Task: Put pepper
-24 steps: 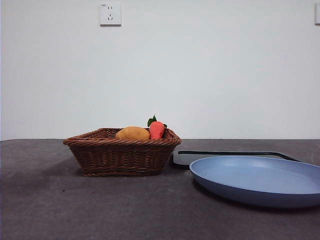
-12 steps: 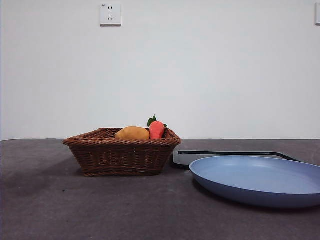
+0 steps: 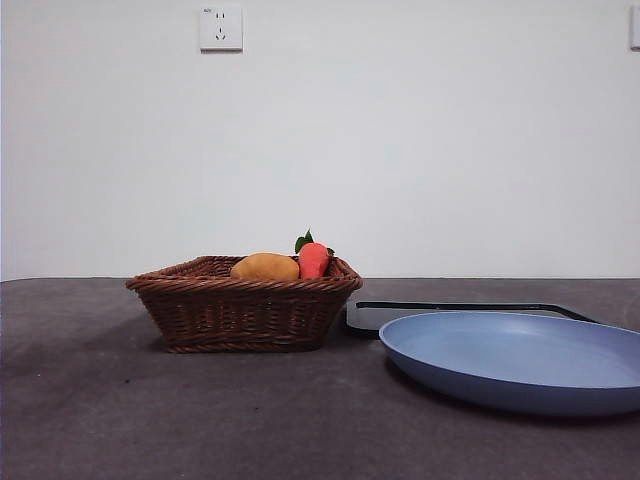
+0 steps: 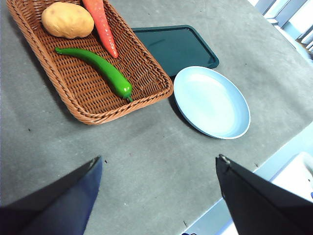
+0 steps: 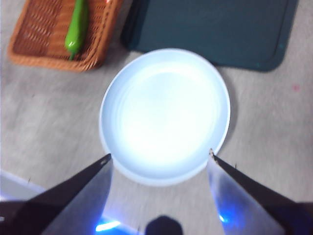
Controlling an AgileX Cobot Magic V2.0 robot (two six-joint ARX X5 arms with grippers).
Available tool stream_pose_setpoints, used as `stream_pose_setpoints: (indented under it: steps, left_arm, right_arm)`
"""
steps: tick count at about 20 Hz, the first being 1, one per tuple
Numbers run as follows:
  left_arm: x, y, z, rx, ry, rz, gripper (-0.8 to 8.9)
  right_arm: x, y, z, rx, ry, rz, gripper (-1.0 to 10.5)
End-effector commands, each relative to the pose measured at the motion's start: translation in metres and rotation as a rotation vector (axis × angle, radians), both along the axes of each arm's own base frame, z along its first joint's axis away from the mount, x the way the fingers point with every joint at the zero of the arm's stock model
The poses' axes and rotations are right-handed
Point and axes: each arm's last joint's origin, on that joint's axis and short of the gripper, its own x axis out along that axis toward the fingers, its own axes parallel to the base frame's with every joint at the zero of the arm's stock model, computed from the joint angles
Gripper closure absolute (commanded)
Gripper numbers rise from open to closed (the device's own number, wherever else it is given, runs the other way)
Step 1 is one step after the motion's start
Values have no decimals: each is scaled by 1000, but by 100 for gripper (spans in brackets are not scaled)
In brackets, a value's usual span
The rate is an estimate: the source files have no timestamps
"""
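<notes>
The pepper [image 4: 100,68], long, glossy and green, lies in the brown wicker basket [image 4: 83,105]; it also shows in the right wrist view [image 5: 77,27]. In the front view the basket [image 3: 245,310] hides it. The blue plate [image 3: 520,360] is empty, to the right of the basket; it shows in both wrist views [image 4: 211,102] [image 5: 165,115]. My left gripper [image 4: 159,164] is open, high above the table, apart from the basket. My right gripper [image 5: 160,157] is open, high above the plate's edge. Neither arm shows in the front view.
A yellow-orange potato-like lump [image 4: 67,19] and an orange carrot [image 4: 101,24] share the basket. A dark green tray [image 4: 176,46] lies behind the plate. The table's front edge [image 4: 234,196] is close to the plate.
</notes>
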Motion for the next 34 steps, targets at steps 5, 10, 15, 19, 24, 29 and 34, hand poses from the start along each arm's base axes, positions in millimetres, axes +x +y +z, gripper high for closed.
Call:
stream_pose_setpoints:
  steps: [5,10,15,19,24,29,34]
  left_arm:
    - [1,0,6,-6,-22,0,408]
    - [1,0,6,-6,-22,0,408]
    - [1,0,6,-6,-23,0,408]
    - [1,0,6,-6,-25,0,408]
    - [1,0,6,-6,-25,1,408]
    - [1,0,6,-5,-25,1,408]
    - [2,0,7,-11,-39,6,408]
  right_arm:
    - [68,4,-38,-48,137,-44,609]
    - [108,7,-87,-101,291,-37,610]
    - [129,7,-124,-156,380,-36,610]
    - [137,8,-144,-162,424,-28,659]
    - [139,8,-149,-161,436,-27,800]
    - [137,8,-149,-155,469,-41,893]
    - [137,8,-149,-154,467,-43,944]
